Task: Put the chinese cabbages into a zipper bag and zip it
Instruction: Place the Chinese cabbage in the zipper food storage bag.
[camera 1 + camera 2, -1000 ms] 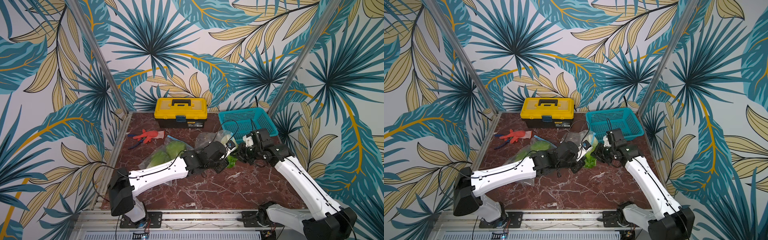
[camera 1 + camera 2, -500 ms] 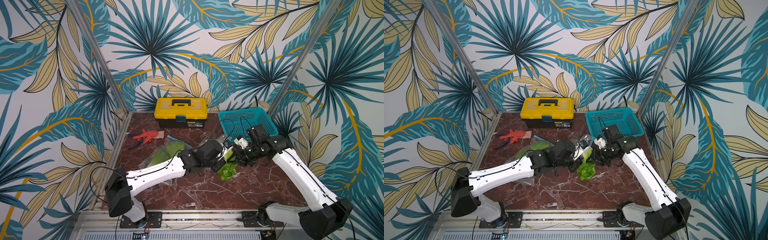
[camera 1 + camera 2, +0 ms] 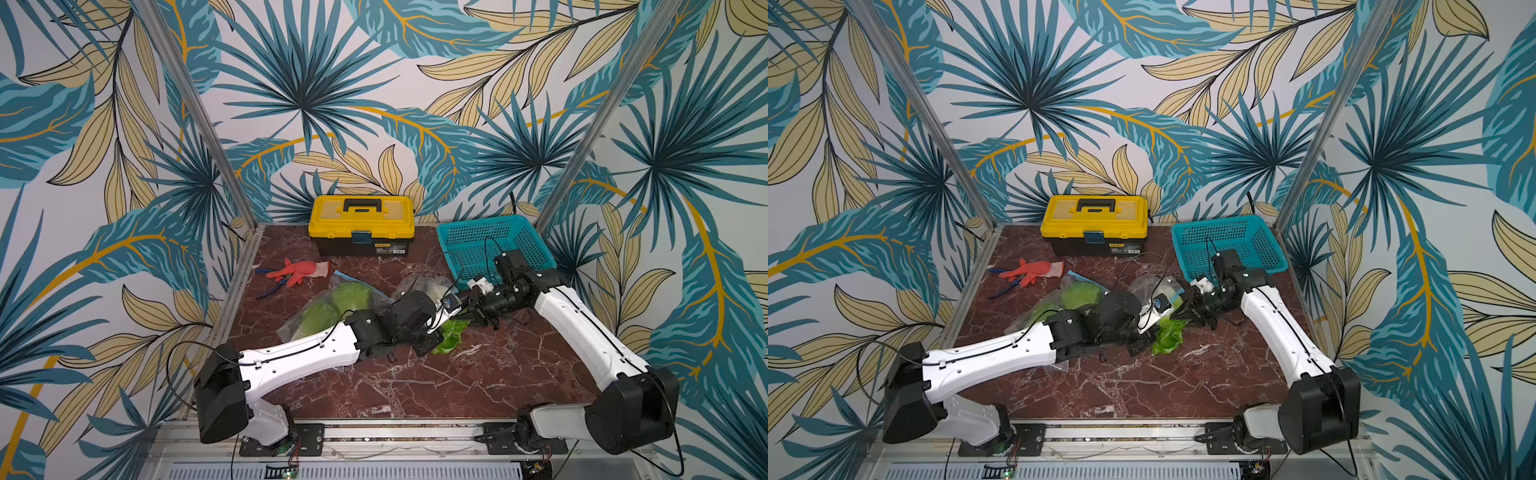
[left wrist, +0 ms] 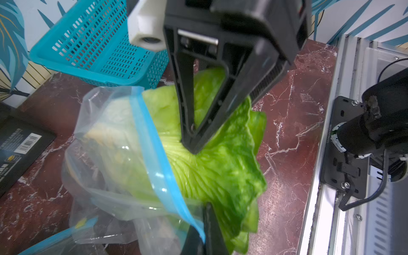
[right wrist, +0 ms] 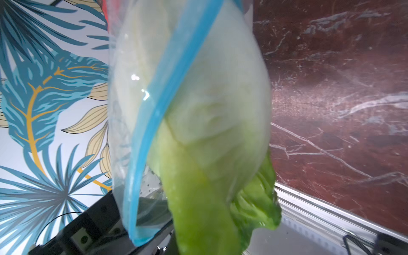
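Near the basket [image 4: 92, 44], left tool [image 4: 206, 220] pinches zipper bag [image 4: 152, 132]; right tool [image 4: 192, 145] grips cabbage [image 4: 220, 172].

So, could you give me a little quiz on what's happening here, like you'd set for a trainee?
1. True or false: the chinese cabbage pinched by the right gripper lies wholly inside the zipper bag.
2. What does the left gripper clamp? A) the zipper bag's blue rim B) a cabbage leaf C) nothing
3. What colour is the lid of the toolbox?
Key: 1 false, its green leaves stick out of the bag's mouth; 2 A; 3 yellow.
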Robot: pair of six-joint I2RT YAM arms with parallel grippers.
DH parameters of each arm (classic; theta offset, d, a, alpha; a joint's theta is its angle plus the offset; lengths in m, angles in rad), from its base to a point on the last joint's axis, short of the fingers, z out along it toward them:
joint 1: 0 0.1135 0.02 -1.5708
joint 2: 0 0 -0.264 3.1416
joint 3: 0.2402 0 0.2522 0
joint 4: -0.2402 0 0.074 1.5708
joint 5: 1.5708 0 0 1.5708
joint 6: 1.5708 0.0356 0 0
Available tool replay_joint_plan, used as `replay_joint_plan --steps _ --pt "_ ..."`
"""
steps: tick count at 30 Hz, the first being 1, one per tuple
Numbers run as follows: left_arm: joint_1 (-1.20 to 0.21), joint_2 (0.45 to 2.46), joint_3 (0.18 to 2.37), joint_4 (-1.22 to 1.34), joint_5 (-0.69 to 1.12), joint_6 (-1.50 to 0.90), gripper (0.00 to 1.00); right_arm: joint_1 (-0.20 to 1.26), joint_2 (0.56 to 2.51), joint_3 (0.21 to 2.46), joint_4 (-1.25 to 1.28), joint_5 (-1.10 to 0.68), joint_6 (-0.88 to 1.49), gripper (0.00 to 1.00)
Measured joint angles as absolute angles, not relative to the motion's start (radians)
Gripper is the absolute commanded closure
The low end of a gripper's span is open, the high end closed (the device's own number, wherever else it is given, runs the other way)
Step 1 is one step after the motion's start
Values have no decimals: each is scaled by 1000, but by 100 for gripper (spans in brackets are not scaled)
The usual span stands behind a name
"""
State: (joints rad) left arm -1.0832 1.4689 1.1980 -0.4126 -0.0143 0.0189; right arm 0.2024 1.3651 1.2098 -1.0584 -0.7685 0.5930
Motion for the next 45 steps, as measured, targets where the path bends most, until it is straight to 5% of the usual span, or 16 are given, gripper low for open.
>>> replay_joint_plan --steps 10,22,33,45 --pt "-1078 1471 1205 -433 -17 41 100 342 1380 1284 -1267 -654 397 100" --pt "-999 1463 1218 -323 104 -120 100 338 1403 1246 -915 -691 838 97" --pt "-1001 1428 1159 -284 138 -65 100 339 1515 1328 -1056 -744 664 100" --pt "-1007 1426 1159 -327 130 -34 100 209 1299 1034 -604 -853 1166 100"
